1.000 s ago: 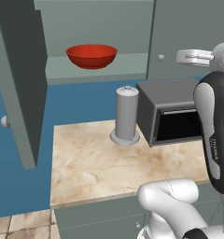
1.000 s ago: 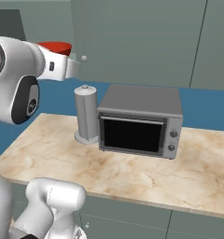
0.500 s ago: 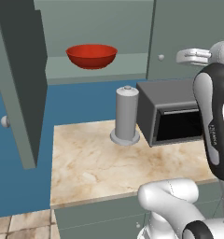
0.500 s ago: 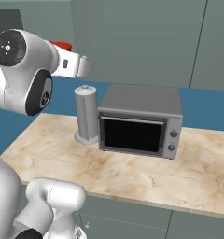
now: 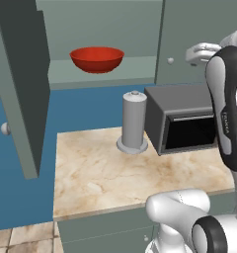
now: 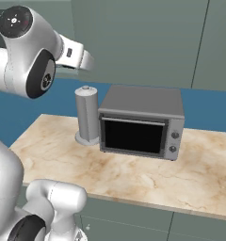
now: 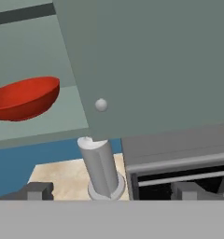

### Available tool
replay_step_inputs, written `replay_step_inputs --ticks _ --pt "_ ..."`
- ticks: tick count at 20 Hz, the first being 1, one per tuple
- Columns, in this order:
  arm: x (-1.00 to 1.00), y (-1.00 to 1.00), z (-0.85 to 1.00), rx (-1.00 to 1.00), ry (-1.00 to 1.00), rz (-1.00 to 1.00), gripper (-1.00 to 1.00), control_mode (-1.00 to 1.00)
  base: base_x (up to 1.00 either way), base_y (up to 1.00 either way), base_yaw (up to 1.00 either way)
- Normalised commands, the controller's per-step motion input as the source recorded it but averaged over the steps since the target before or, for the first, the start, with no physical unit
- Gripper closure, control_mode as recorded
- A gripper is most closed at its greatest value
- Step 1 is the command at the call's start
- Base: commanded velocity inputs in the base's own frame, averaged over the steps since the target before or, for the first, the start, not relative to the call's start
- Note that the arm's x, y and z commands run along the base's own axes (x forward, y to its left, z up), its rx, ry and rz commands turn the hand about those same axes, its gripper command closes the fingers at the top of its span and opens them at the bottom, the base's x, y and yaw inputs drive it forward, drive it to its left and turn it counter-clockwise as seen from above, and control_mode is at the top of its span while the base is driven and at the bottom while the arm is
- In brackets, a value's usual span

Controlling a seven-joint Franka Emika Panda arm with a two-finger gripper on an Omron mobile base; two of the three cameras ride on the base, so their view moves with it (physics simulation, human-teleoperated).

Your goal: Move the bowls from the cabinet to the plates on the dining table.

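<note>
Left base view is showing the red bowl (image 5: 97, 59) sitting on the cabinet (image 5: 105, 74) shelf at upper centre, one door swung open at the left, so nothing seems delivered yet. Hand view is catching the gripper (image 7: 111, 191) at the bottom edge, jaws spread wide and holding nothing, aiming at the closed door's knob (image 7: 101, 104), bowl at left. Below, a grey cylinder (image 5: 134, 121) and toaster oven (image 5: 187, 118) are crowding the counter (image 5: 100, 178), likely obstructing any low approach.
</note>
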Motion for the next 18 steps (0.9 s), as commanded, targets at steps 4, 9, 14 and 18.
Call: replay_step_inputs --ticks 4,9,14,18 --pt "0.33 0.00 -0.04 0.00 -0.06 0.00 -1.00 -1.00 0.00 0.00 0.00" --pt "0.26 0.00 -0.03 0.00 -0.10 0.00 -1.00 -1.00 0.00 0.00 0.00" --pt "0.13 0.00 0.00 0.01 -0.11 0.00 -1.00 -1.00 0.00 0.00 0.00" --pt "0.00 0.02 0.00 0.02 -0.07 0.00 -1.00 -1.00 0.00 0.00 0.00"
